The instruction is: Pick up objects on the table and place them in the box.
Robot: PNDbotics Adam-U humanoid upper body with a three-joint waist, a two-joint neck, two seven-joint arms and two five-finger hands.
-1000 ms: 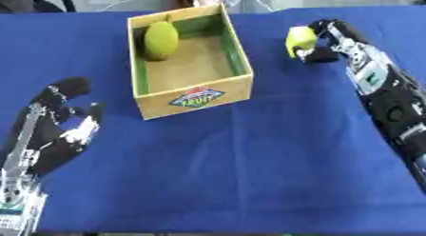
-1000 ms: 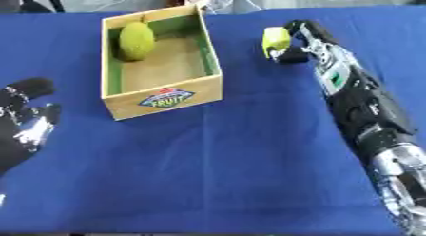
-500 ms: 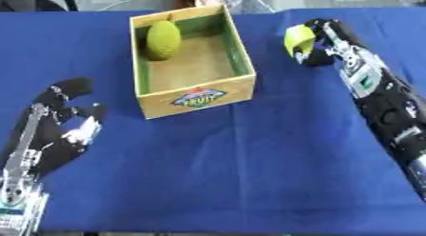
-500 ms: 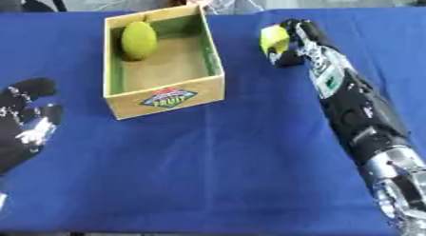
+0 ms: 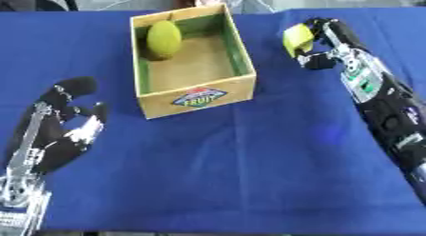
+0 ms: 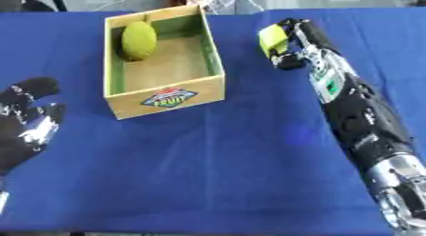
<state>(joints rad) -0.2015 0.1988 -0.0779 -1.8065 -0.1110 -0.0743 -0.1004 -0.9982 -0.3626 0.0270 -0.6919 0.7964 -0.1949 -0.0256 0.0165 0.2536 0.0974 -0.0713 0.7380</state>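
Nearest, at the lower left, the left hand (image 5: 58, 130) hovers over the blue table (image 5: 249, 173), fingers spread and relaxed, holding nothing. Mid-table stands one wooden box (image 5: 196, 94) with a fruit label on its front wall. One green fruit (image 5: 164, 36) lies in its far left corner. To the box's right, the right hand (image 5: 320, 42) has its fingers curled round one yellow-green object (image 5: 297, 38).
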